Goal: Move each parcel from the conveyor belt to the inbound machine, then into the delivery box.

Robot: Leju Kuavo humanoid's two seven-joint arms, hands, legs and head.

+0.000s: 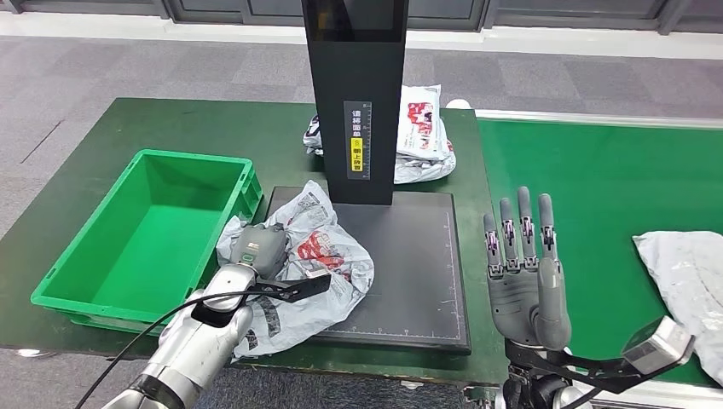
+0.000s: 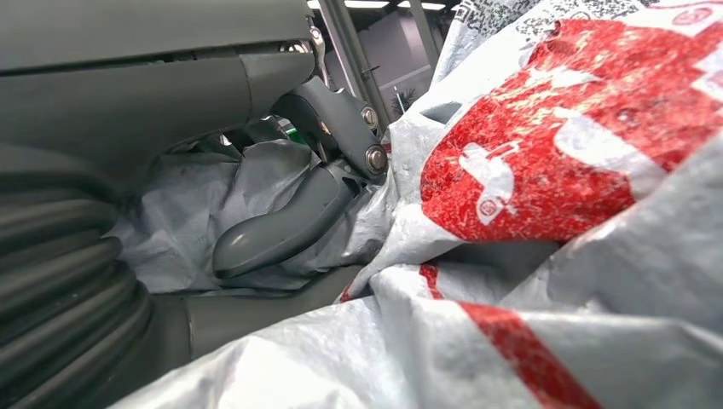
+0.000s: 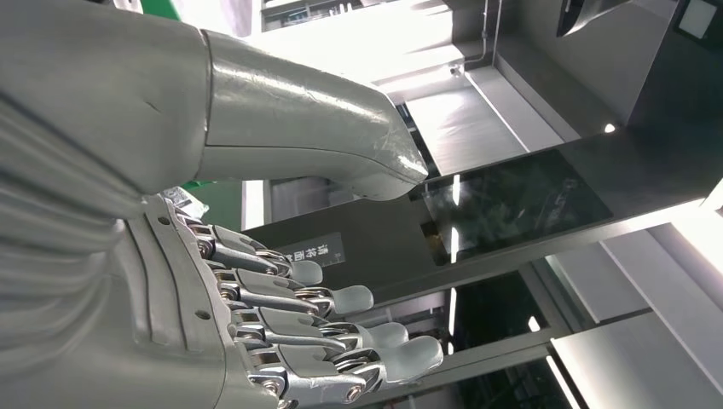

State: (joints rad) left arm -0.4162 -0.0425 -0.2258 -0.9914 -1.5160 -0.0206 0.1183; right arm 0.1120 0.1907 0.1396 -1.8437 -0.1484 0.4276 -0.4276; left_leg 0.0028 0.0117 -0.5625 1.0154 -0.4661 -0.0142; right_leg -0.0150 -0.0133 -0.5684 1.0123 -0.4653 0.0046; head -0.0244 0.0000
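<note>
Left hand [image 1: 260, 249] first: we see it resting on the crumpled red-and-white parcel [image 1: 320, 256] that lies on the dark plate of the inbound machine [image 1: 422, 273], its left part hanging over the plate's edge toward the green delivery box [image 1: 141, 234]. In the left wrist view the thumb [image 2: 281, 226] presses into the grey plastic and the parcel [image 2: 554, 153] bunches up around the hand, so we judge it is gripping the bag, though the fingers themselves are mostly hidden and we cannot be certain how firm the hold is.

Going by size, the conveyor belt [image 1: 597, 187] stretches away on the right, carrying a plain grey parcel [image 1: 686, 273] near its right edge. The delivery box stands just left of the machine plate, touching or nearly touching the held parcel's left edge. The machine's black column [image 1: 356, 94] rises behind the plate, with a small heap of parcels [image 1: 422, 136] behind it.

Our right hand [image 1: 522, 273] stands upright between plate and belt, fingers [image 3: 341, 300] straight and apart, holding nothing.

What matters next: the box lies directly left of the left hand, which is much the nearer arm, and the parcel's long axis runs roughly front to back, not pointing at the box. A short carry leftward over the rim should do it.
</note>
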